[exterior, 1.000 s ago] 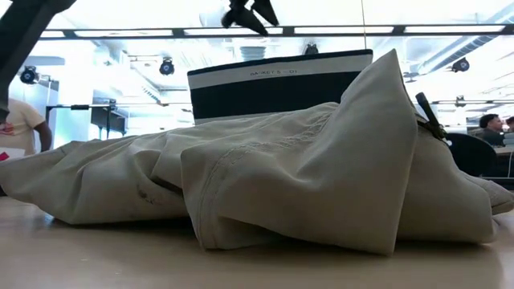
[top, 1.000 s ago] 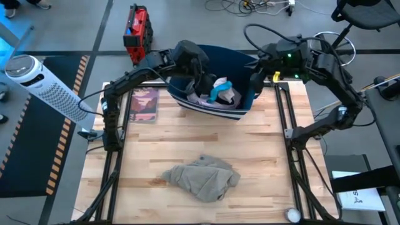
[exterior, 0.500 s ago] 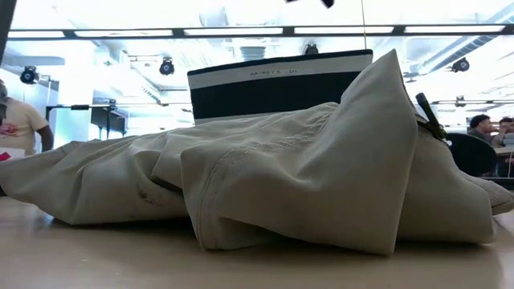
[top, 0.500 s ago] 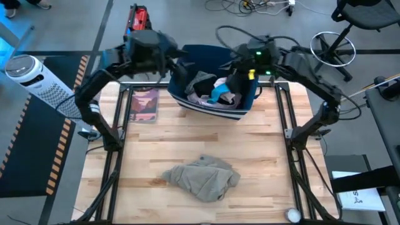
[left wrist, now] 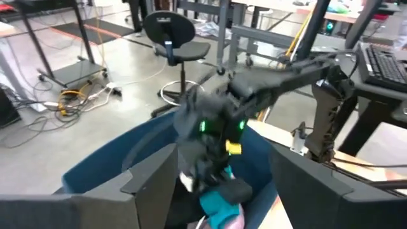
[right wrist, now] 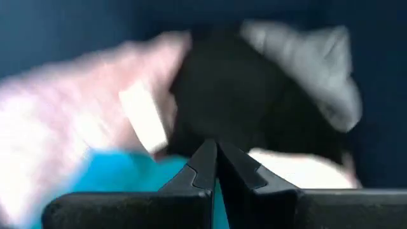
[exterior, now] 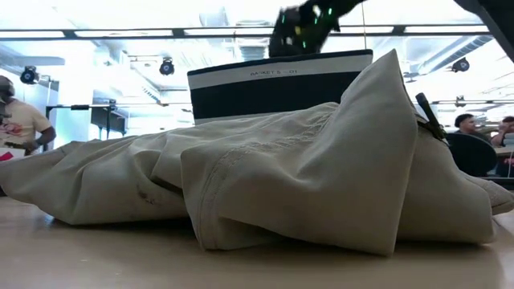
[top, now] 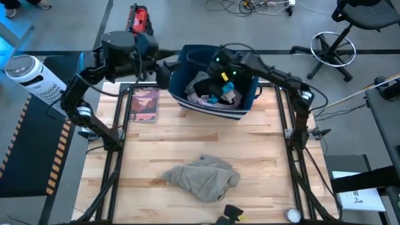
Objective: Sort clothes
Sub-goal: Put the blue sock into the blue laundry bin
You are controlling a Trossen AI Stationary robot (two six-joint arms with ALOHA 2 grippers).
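The navy bin point(top: 245, 107) stands at the table's far middle with clothes inside: teal point(top: 220, 95), whitish-pink point(top: 203, 100) and grey point(top: 201, 80) pieces. A grey-beige garment point(top: 203, 177) lies crumpled on the table near the front and fills the low view point(exterior: 281, 177). My right gripper point(top: 215, 80) is inside the bin, its fingers shut point(right wrist: 215, 151), just over black point(right wrist: 222, 89), pink point(right wrist: 82, 108) and teal point(right wrist: 127, 172) cloth. My left gripper point(top: 164, 72) hovers open point(left wrist: 221, 156) beside the bin's left rim, facing the bin. My right gripper points down into the bin with shut fingers just over the heap of clothes. I cannot tell whether the fingertips touch the cloth.
A flat pink-covered book point(top: 145, 103) lies on the table left of the bin. Dark frame rails point(top: 115, 156) run along both table sides. Bare wood lies between the bin and the grey-beige garment. People show far off in the room in the low view.
My left gripper has pulled up out of the bin and gone toward the table's left edge. My right gripper has swung from the bin's right rim leftward over the bin and down into it. The grey-beige garment has stayed still.
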